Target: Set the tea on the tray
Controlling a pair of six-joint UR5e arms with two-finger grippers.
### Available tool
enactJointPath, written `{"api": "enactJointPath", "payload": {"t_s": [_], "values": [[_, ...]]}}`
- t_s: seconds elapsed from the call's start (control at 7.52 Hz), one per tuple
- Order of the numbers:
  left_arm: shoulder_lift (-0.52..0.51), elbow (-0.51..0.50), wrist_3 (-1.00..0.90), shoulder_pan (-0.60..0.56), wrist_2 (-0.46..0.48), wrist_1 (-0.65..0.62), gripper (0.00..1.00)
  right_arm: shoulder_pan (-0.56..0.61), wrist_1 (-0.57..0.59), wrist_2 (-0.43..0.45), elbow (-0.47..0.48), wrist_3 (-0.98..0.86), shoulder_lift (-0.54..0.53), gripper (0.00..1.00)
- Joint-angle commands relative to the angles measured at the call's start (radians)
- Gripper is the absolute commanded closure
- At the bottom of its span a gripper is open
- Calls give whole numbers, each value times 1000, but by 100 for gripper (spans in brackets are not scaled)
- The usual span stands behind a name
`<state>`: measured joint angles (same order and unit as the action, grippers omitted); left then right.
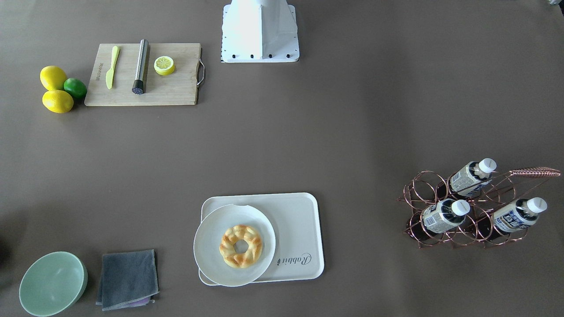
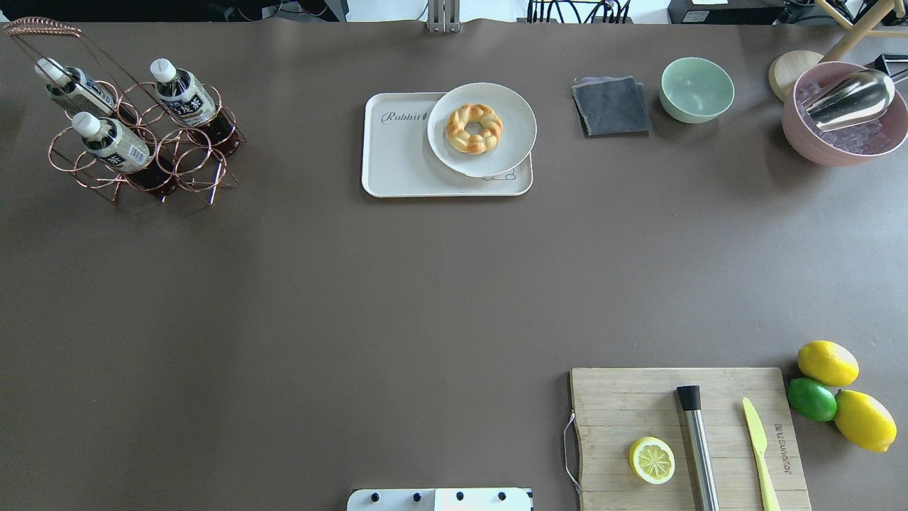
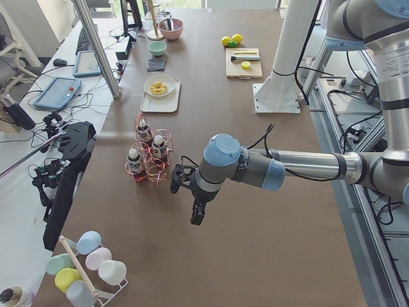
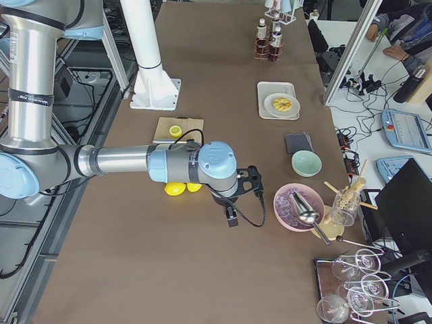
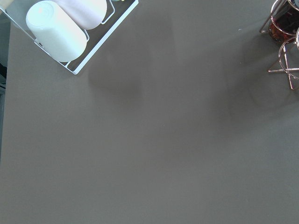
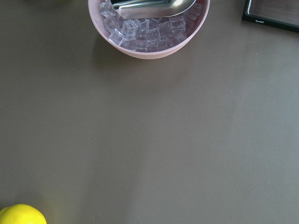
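1. At the far left corner of the table, three tea bottles (image 2: pixel 113 142) sit tilted in a copper wire rack (image 2: pixel 167 152), caps on. None looks to have been lifted out.
2. Further right along the far edge lies the tray (image 2: pixel 397 167). A plate (image 2: pixel 511 113) with a doughnut (image 2: pixel 474 128) covers its right half, and its left half is bare.
3. No bottle is on the tray, so I'd say the job has not begun. Picking, carrying and setting down are all left.
4. The left gripper (image 3: pixel 197 217) hangs over bare table near the rack, touching nothing. Its fingers are wide open.
5. The right gripper (image 4: pixel 231 219) hovers at the table's other end, near a pink bowl of ice (image 4: pixel 297 206), well apart from the bottles. It is wide open too.
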<state>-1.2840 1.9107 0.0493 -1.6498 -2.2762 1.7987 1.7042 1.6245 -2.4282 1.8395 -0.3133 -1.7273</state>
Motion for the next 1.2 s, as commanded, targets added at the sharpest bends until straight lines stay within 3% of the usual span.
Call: {"api": "enactJointPath", "payload": {"t_s": [0.0, 0.27, 1.06], "values": [[2, 10, 3, -1, -8, -7, 3, 0, 0, 0, 0, 0, -3, 0], [14, 19, -3, 8, -68, -1, 3, 0, 0, -11, 0, 0, -5, 0], [14, 31, -5, 15, -71, -38, 3, 0, 0, -35, -2, -3, -12, 0]]}}
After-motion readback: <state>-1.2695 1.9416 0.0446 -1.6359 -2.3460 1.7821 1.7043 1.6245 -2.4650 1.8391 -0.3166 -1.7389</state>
